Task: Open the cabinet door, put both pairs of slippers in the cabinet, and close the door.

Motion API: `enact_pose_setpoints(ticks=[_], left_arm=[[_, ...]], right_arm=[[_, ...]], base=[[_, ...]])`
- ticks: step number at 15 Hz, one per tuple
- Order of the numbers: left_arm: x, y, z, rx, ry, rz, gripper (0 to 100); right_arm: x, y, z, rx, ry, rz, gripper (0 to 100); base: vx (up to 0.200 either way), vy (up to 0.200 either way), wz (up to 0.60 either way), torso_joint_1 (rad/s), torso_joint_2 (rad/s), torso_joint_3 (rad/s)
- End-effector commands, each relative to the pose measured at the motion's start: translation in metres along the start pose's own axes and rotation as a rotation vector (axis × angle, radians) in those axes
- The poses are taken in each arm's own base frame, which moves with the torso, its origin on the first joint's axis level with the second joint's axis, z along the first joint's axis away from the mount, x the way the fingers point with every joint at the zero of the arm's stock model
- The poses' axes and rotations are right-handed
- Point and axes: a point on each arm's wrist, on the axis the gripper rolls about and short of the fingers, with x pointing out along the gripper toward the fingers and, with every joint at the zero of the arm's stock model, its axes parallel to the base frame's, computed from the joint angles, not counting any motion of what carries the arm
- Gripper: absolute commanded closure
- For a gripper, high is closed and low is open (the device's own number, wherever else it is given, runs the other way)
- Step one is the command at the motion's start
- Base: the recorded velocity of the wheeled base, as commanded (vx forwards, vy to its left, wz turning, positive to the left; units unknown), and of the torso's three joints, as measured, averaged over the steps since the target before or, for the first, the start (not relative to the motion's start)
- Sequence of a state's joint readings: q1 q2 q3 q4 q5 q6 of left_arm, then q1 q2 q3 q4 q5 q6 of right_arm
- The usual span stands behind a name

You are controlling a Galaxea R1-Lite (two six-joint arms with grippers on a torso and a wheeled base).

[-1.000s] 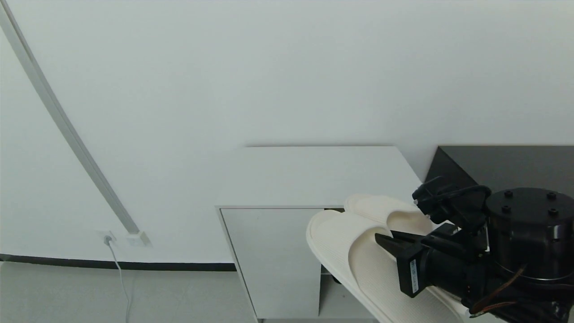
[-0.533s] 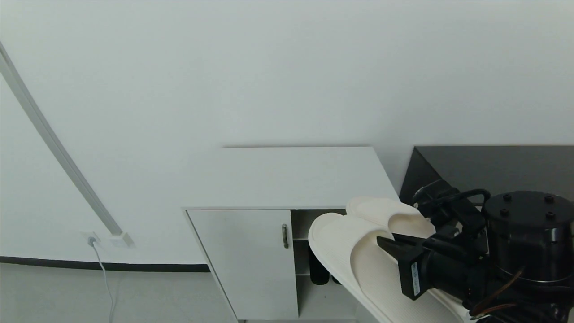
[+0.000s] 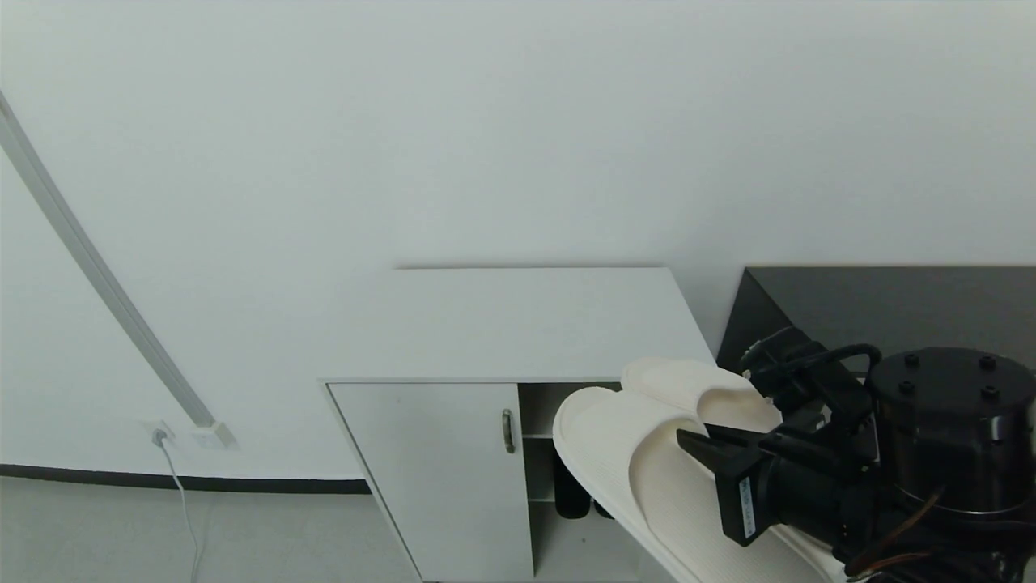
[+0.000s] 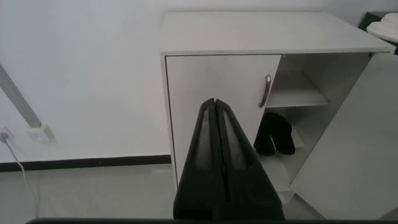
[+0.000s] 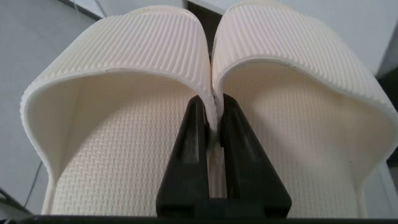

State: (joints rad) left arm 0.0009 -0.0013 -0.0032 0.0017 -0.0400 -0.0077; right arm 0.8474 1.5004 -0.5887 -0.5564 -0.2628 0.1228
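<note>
The right gripper (image 5: 212,112) clamps the cream, ribbed, round-toed slippers (image 3: 603,441) by their inner edges before the flat-panelled white cabinet (image 3: 526,324), right compartment open; the left gripper (image 4: 215,109) has its tapered black jaws pressed flush together.

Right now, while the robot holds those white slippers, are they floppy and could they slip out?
Probably light and a bit bendy: the slippers look thin and foamy, yet they stick out past the right gripper without drooping. Slipping seems unlikely, since their ribbed, textured surfaces are pinched together at the inner edges.
</note>
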Motion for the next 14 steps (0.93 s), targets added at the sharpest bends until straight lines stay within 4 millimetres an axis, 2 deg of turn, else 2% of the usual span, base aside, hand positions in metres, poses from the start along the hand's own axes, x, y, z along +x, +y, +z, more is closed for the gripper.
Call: enact_pose_setpoints(ticks=[1, 7, 14], left_arm=[[0.0001, 0.0, 0.0, -0.002, 0.001, 0.001, 100], [0.0001, 0.0, 0.0, -0.002, 0.001, 0.001, 100], [0.0001, 0.0, 0.0, -0.002, 0.001, 0.001, 100]], right_arm=[[0.0003, 0.0003, -0.0001, 0.0, 0.001, 0.001, 100], [0.0015, 0.0017, -0.0013, -0.004, 0.007, 0.006, 100], [0.001, 0.0021, -0.0036, -0.008, 0.014, 0.01, 100]], base=[[0.0, 0.0, 0.0, 0.0, 0.0, 0.0], [0.0, 0.0, 0.0, 0.0, 0.0, 0.0], [0.0, 0.0, 0.0, -0.15, 0.34, 0.182]])
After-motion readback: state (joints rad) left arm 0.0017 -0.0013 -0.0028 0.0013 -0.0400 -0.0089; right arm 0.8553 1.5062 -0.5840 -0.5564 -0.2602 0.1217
